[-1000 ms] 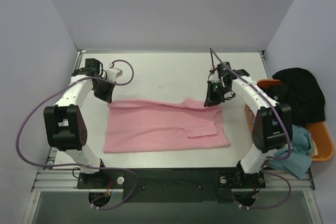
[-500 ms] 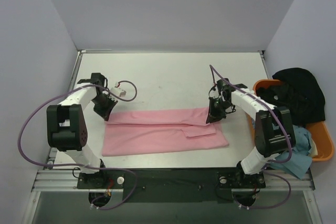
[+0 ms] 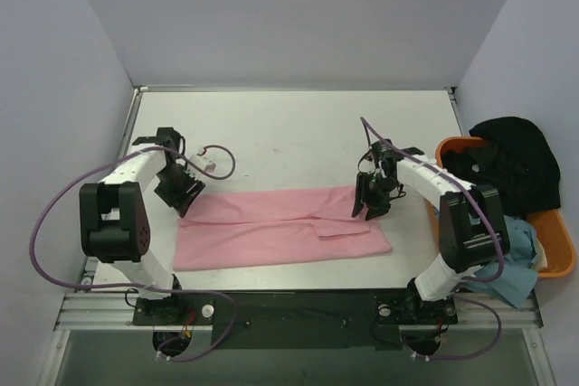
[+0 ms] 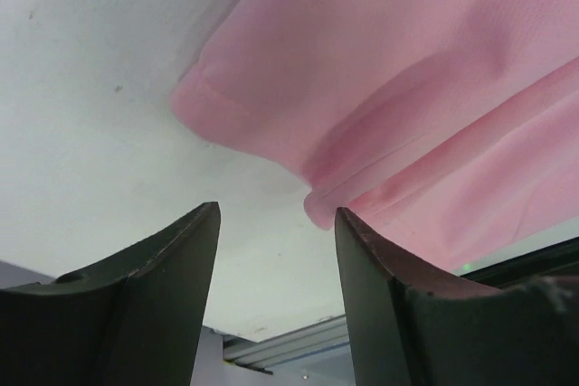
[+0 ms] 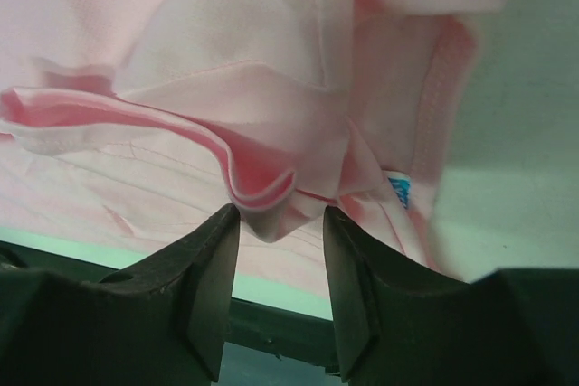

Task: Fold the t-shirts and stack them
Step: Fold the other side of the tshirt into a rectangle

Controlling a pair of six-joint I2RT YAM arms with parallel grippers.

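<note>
On the worktop, top view: the pink t-shirt lies flat as a long band and looks doubled lengthwise, with one sleeve showing on top near its right end.
Right of the pink t-shirt, top view: a black t-shirt and a light blue t-shirt hang unfolded over an orange tub.
Progress: one lengthwise fold appears made. The cross folds, the other two shirts and all the stacking appear left to do.
Left wrist view: the left gripper stands spread and empty just off the pink t-shirt's far left corner. The doubled hem there is rounded, not creased.
Right wrist view: the right gripper is spread too. A puckered fold of the pink t-shirt's far right edge sits loose at its tips, with a neck label just beside it.
Cloth: thin, soft and smooth, apart from that pucker.
</note>
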